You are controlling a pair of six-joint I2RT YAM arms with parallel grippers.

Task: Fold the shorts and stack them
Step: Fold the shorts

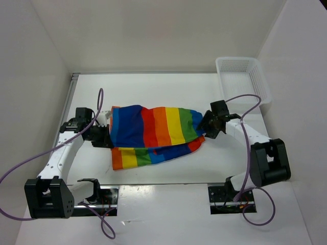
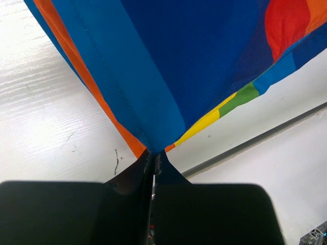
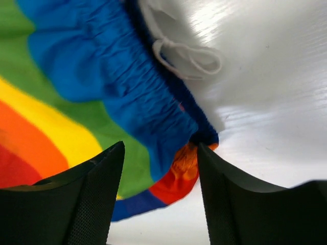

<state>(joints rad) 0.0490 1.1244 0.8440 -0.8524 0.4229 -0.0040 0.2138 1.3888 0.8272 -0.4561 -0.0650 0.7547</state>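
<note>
The shorts (image 1: pixel 153 132), in broad rainbow stripes, lie across the middle of the white table (image 1: pixel 153 92) with one layer folded over another. My left gripper (image 1: pixel 107 133) is at their left end, shut on a pinch of blue fabric. In the left wrist view the shorts (image 2: pixel 168 66) fan out from my closed left gripper (image 2: pixel 153 155). My right gripper (image 1: pixel 205 127) is at their right end. In the right wrist view my right gripper (image 3: pixel 160 148) stands open, the blue gathered waistband of the shorts (image 3: pixel 76 92) just past its tips. The white drawstring (image 3: pixel 189 56) lies on the table.
A white mesh basket (image 1: pixel 242 76) stands at the back right corner. White walls close in the table on the left, back and right. A dark gap (image 2: pixel 255 140) runs along the table's near edge by the arm bases.
</note>
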